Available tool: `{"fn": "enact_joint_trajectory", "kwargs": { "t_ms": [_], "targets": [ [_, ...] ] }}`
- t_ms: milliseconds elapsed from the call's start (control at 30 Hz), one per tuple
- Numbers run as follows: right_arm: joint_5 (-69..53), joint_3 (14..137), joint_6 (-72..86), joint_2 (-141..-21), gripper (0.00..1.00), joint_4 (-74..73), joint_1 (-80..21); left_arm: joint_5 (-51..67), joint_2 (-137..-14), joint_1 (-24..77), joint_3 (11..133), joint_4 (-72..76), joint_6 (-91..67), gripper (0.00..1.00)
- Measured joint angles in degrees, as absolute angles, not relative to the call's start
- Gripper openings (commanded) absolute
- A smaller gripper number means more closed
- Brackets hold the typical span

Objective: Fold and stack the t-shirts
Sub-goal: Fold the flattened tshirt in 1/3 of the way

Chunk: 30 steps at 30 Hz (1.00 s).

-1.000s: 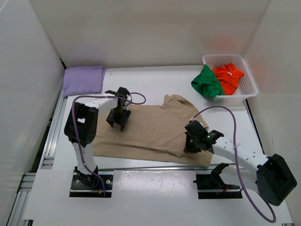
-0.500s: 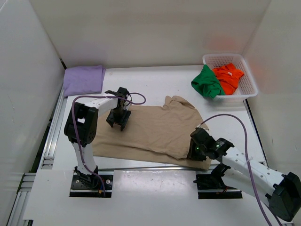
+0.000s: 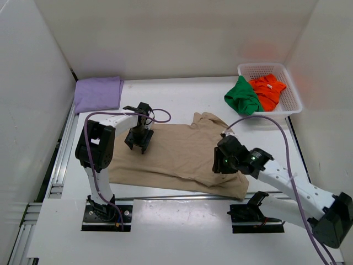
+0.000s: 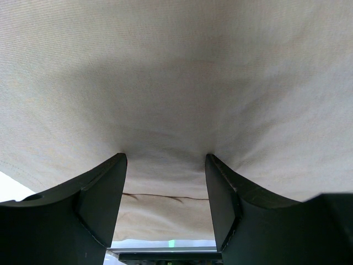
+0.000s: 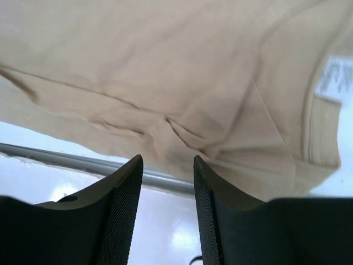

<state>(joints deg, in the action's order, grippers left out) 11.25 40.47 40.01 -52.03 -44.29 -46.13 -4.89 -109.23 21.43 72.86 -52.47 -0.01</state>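
The tan t-shirt (image 3: 182,152) lies spread flat mid-table, its right side folded over and its label (image 5: 335,83) showing. My left gripper (image 3: 138,142) stands open at the shirt's left part, both fingertips (image 4: 122,161) pressing down on the cloth (image 4: 176,83) without pinching it. My right gripper (image 3: 222,164) hovers open over the shirt's near right edge (image 5: 182,132), with nothing between its fingers (image 5: 197,165). The lavender t-shirt (image 3: 98,93) lies folded at the far left. The green t-shirt (image 3: 242,96) and the orange-red t-shirt (image 3: 267,91) lie crumpled in the basket.
The white lattice basket (image 3: 293,100) stands at the far right corner, with the green shirt hanging over its left rim. White walls close in the table on three sides. A metal rail (image 5: 83,160) runs along the near table edge under the right gripper.
My right gripper has opened and let go of the tan shirt; it dipped toward the near edge, then came back up over the shirt. The left arm has not moved.
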Motion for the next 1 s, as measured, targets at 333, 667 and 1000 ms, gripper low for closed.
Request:
{"fn": "enact_joint_trajectory", "kwargs": {
  "t_ms": [333, 667, 1000],
  "targets": [
    [4.6, 41.3, 31.5, -69.2, 0.48, -35.6, -45.6, -4.9, -109.2, 21.4, 72.9, -52.5, 0.0, 0.70],
    [-0.2, 35.6, 29.8, -69.5, 0.42, -31.3, -44.9, -4.5, -109.2, 21.4, 72.9, -52.5, 0.0, 0.70],
    [-0.5, 35.4, 29.7, -69.1, 0.03, -31.5, -44.8, -4.3, -109.2, 21.4, 72.9, -52.7, 0.0, 0.70]
  ]
}}
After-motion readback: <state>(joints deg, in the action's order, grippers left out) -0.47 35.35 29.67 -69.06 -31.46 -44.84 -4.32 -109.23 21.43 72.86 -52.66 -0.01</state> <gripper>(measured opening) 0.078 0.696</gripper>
